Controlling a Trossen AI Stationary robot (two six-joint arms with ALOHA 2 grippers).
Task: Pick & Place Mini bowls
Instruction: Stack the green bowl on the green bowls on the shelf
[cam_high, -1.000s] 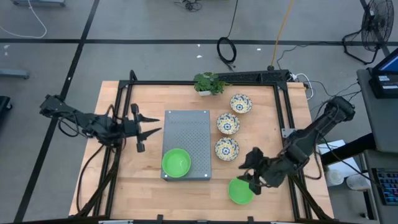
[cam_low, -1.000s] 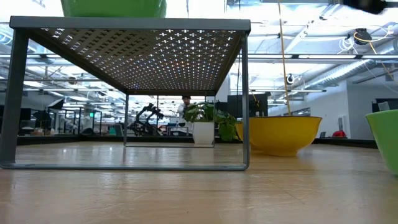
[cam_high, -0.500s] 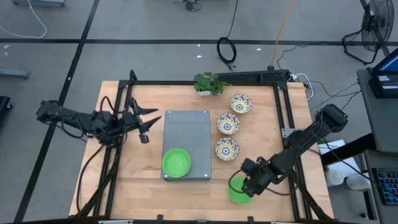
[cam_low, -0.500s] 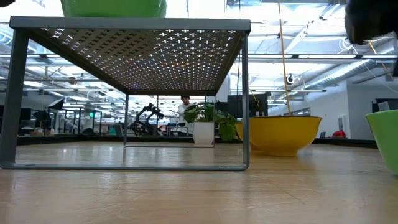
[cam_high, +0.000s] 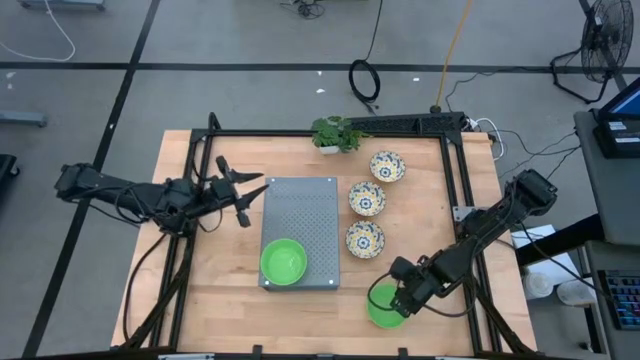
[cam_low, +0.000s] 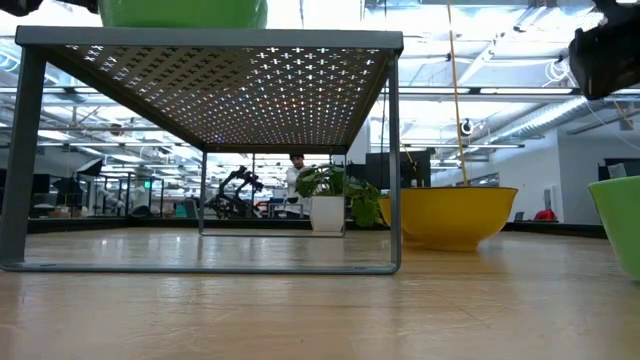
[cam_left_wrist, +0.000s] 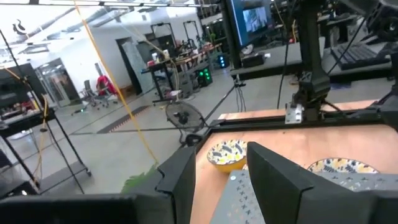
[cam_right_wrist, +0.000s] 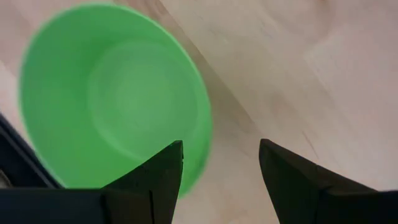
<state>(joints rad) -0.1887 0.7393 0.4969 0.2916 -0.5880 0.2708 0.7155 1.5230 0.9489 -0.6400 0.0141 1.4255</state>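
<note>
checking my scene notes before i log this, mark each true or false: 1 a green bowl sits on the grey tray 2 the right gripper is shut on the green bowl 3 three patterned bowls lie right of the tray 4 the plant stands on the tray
1. True: a green bowl sits on the grey tray, at its near left corner.
2. False: the right gripper is open above the second green bowl, which rests on the table.
3. True: three patterned bowls line up right of the tray.
4. False: the plant stands on the table behind the tray.
</note>
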